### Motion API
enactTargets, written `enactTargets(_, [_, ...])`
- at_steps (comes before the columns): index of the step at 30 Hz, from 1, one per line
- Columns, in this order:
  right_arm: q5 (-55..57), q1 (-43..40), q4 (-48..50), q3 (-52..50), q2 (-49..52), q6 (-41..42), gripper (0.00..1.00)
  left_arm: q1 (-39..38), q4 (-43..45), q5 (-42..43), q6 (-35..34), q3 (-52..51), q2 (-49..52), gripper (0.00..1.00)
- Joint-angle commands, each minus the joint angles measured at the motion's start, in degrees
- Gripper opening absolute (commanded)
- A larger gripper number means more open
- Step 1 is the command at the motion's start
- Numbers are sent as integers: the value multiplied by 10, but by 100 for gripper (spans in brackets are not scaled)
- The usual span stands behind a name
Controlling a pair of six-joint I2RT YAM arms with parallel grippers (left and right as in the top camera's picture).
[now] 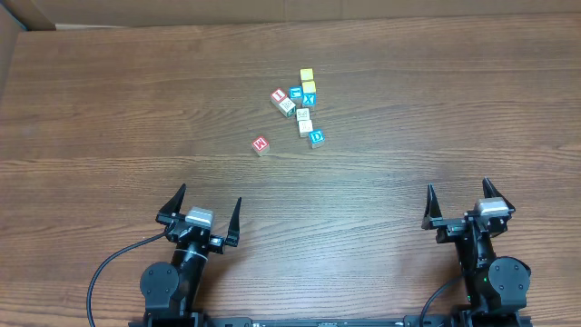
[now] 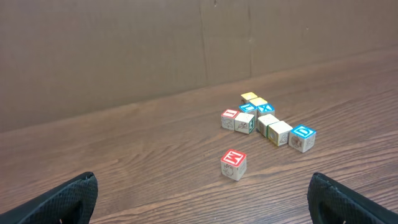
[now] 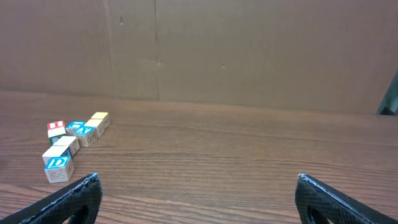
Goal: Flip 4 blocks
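Alone on the wooden table, nearest my left arm, stands the red-faced M block [image 1: 261, 144] [image 2: 234, 164]. The blue-faced D block [image 1: 316, 138] [image 2: 302, 137] [image 3: 59, 167] sits at the near end of a small cluster. Two pale cream blocks [image 1: 303, 115] [image 1: 306, 127] [image 2: 268, 123] [image 2: 280, 132] touch each other just behind it. My left gripper [image 1: 209, 196] [image 2: 202, 186] is open and empty, well short of the M block. Far right of the cluster, my right gripper [image 1: 458, 186] [image 3: 198, 183] is also open and empty.
Behind the cream blocks the cluster holds two yellow cubes [image 1: 307, 74] [image 1: 310, 87], a blue X cube [image 1: 310, 99], another blue-faced cube [image 1: 296, 94] and a red-faced cube [image 1: 279, 94]. A cardboard wall [image 3: 249, 56] closes the table's far side.
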Motion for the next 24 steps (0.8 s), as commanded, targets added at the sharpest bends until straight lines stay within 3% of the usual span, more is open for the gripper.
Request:
enactTargets(1, [-3, -2, 4, -6, -6, 0, 100, 3, 1, 9, 10, -2, 0, 100])
enactTargets(24, [-3, -2, 4, -6, -6, 0, 100, 3, 1, 37, -32, 27, 0, 100])
